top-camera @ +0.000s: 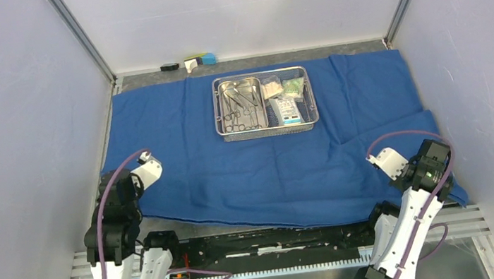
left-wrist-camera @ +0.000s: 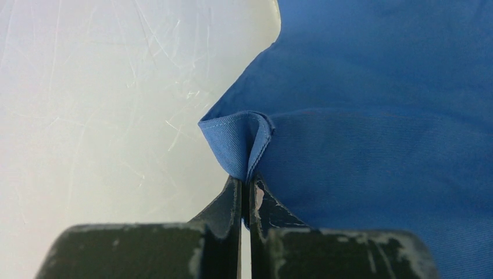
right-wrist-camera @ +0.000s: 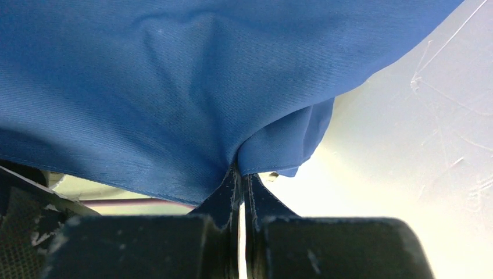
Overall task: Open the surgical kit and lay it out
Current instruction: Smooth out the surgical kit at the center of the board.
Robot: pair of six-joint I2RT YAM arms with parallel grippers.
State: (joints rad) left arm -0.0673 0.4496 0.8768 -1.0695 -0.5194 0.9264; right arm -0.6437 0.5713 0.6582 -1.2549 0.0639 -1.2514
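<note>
At near edge, left gripper (left-wrist-camera: 247, 185) and right gripper (right-wrist-camera: 239, 173), each clamped onto a front corner of blue cloth wrap (top-camera: 269, 172) lying spread open; farther back, upon cloth, steel mesh tray (top-camera: 268, 132) holding instruments (top-camera: 240, 106) beside clear packets (top-camera: 287, 99).

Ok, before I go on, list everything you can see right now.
cloth: one, blue, spread out, creased at the right
tray: one, steel mesh, on the cloth, far centre
pan: one, steel, left half of tray
instruments: several, too small to count, metal, in the pan
packets: three, clear, right half of tray
small bits: about three, black, white, blue, at the back, off the cloth
left claw: one, black, shut on the cloth's left edge
right claw: one, black, shut on the cloth's right edge
</note>
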